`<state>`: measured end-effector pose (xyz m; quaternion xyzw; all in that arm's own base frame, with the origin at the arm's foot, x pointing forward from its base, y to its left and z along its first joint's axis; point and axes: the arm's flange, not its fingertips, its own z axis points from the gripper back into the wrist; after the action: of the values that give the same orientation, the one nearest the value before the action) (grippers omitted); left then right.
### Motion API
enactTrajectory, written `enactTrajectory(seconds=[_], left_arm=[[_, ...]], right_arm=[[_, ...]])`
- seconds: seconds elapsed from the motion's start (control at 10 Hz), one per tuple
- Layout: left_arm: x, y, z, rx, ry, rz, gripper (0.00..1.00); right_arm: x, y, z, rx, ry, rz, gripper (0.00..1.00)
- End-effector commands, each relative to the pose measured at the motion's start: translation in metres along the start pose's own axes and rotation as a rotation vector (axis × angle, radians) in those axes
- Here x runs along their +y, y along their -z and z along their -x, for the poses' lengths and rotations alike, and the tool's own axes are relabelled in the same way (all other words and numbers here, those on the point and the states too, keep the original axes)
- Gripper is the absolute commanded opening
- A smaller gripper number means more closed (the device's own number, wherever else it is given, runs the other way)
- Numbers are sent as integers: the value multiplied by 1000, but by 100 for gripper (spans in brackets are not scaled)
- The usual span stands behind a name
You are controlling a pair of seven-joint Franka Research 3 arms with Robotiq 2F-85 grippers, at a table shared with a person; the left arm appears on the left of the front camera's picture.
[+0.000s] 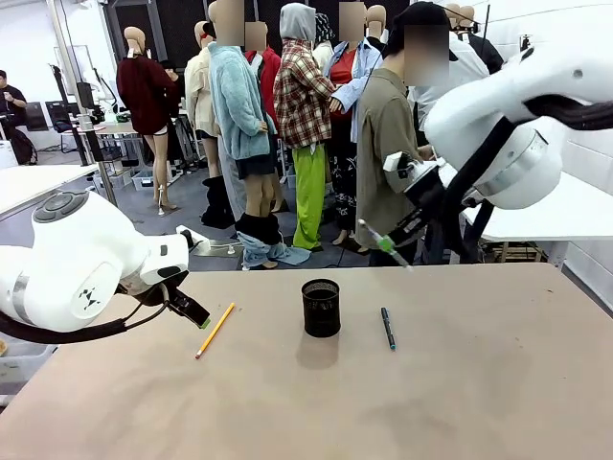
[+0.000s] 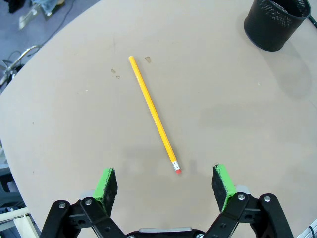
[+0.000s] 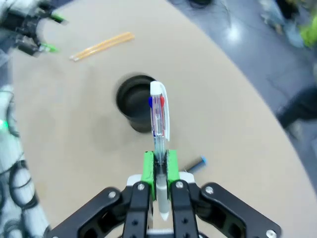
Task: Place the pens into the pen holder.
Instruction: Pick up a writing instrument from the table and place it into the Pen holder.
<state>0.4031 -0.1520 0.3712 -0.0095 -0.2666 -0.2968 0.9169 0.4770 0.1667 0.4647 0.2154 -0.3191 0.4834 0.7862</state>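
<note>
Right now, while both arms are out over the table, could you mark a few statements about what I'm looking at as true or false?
1. The right gripper is shut on a clear-and-white pen, held up off the table. True.
2. The left gripper is open near the eraser end of the yellow pencil. True.
3. The black mesh pen holder lies tipped on its side. False: it stands upright on the table.
4. The yellow pencil is inside the holder. False: it lies flat on the table, apart from the holder.
5. A dark pen with a blue end lies on the table. True.
</note>
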Motion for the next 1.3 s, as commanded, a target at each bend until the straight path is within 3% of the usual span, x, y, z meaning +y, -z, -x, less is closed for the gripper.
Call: enactTrajectory(seconds=[0.0, 0.3, 0.5, 0.8, 1.2], left_arm=[[1, -1, 0, -1, -3, 0, 100], [1, -1, 0, -1, -3, 0, 100], [1, -1, 0, -1, -3, 0, 100], [1, -1, 0, -1, -3, 0, 100], [1, -1, 0, -1, -3, 0, 100]], right_arm=[[-3, 15, 16, -134, -153, -188, 0], [-3, 43, -9, -297, -292, -318, 0], [-8, 66, -22, -351, -342, -406, 0], [-22, 104, -32, -381, -365, -480, 0], [-50, 140, -22, -408, -384, -481, 0]])
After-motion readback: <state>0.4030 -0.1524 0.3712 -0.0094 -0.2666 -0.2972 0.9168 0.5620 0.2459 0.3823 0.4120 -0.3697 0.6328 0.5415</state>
